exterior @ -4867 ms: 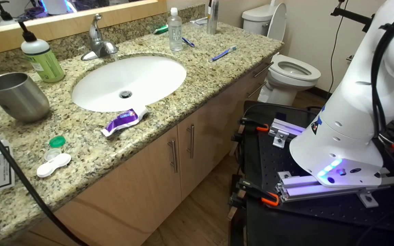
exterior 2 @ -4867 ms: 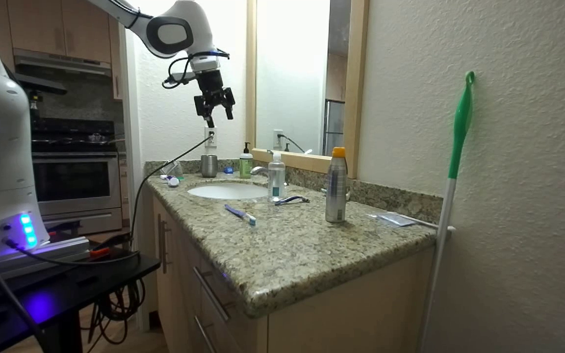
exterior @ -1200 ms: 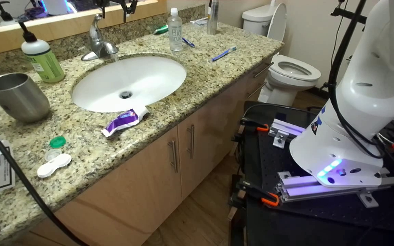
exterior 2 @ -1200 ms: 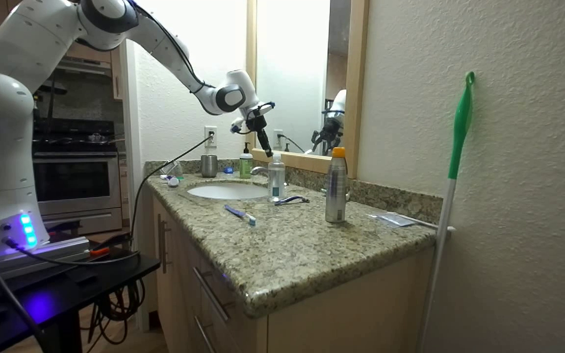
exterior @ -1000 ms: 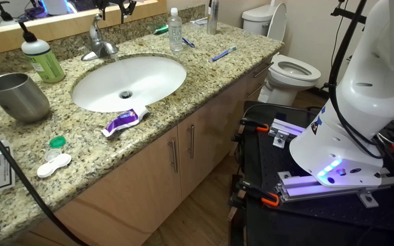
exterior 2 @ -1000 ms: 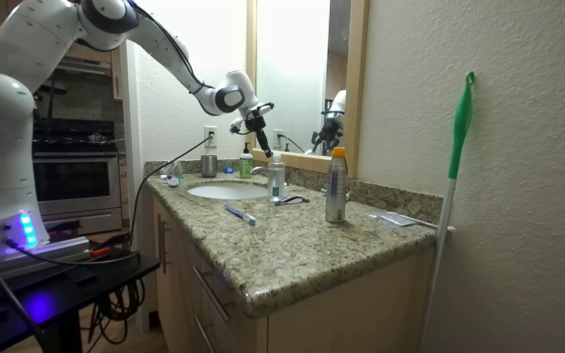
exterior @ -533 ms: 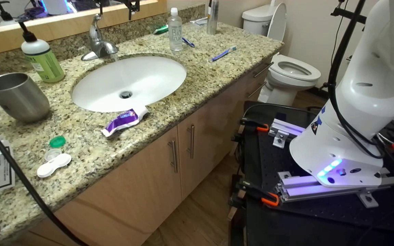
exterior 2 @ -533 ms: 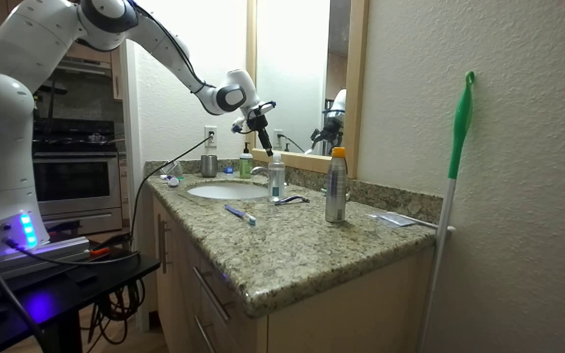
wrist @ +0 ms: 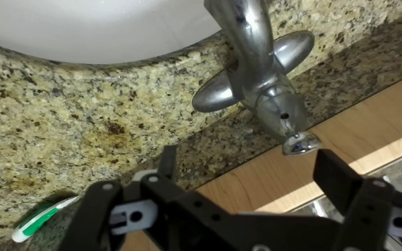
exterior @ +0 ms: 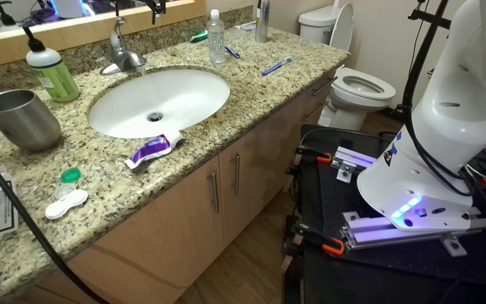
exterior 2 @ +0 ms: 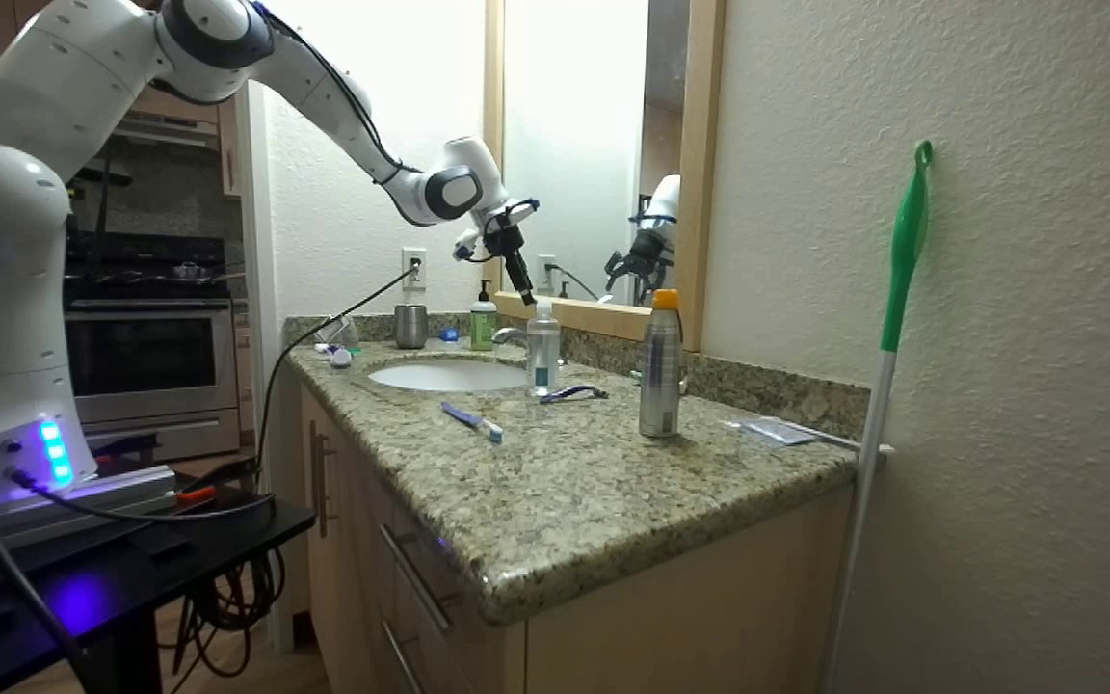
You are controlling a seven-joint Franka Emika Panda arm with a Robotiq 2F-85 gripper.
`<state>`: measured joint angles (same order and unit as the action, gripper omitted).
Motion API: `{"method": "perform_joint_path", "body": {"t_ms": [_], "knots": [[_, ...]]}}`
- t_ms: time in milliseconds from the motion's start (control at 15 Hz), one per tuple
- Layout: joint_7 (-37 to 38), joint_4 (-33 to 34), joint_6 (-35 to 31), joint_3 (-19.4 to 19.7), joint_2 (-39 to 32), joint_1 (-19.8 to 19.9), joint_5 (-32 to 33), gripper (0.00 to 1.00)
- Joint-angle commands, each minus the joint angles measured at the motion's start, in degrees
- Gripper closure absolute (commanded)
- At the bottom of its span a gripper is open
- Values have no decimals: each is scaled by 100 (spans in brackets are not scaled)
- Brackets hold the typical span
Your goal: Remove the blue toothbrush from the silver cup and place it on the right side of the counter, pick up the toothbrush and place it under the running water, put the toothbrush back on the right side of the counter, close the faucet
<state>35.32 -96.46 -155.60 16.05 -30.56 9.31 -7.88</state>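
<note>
Apparently, faucet [wrist: 258,66]: runs; up for closing, last step.
Gripper [wrist: 244,153]: gapes wide, holds nothing.
Lever [wrist: 280,108]: shows just ahead of jaws, off-centre; likely calls for centring, then pressing down.
Blue toothbrush [exterior: 275,67]: lies on counter [exterior 2: 555,496], right side.

In an exterior view, the gripper [exterior: 136,15] hung partly in sight near the top of the faucet [exterior: 121,55], its fingers apart. Thin water [exterior: 144,72] ran from the spout into the white sink [exterior: 201,95]. The silver cup [exterior: 28,124] stood on the left of the counter [exterior: 247,93], the soap bottle [exterior: 55,76] just beyond it. The purple tube [exterior: 152,150] lay at the sink's near rim, and the blue toothbrush [exterior: 274,67] lay on the far right.
</note>
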Motion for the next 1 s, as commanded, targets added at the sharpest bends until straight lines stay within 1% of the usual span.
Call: {"method": "perform_joint_path", "body": {"t_ms": [0,200,267,333,467,667,733,933], "knots": [[92,83,9,40,-65,-35,-37,0],[267,254,12,78,-209,-63,-27,0],[205,280,217,48,-232,-42,-18,0],[266,298,311,103,-282,-80,35,0],[74,293,577,-39,-308,15,-23,0],[-21,324,799,-131,-345,26,-46,0],[-74,353,1009,-186,-352,58,-77,0],[-109,472,1345,-216,-416,126,-141,0]]}}
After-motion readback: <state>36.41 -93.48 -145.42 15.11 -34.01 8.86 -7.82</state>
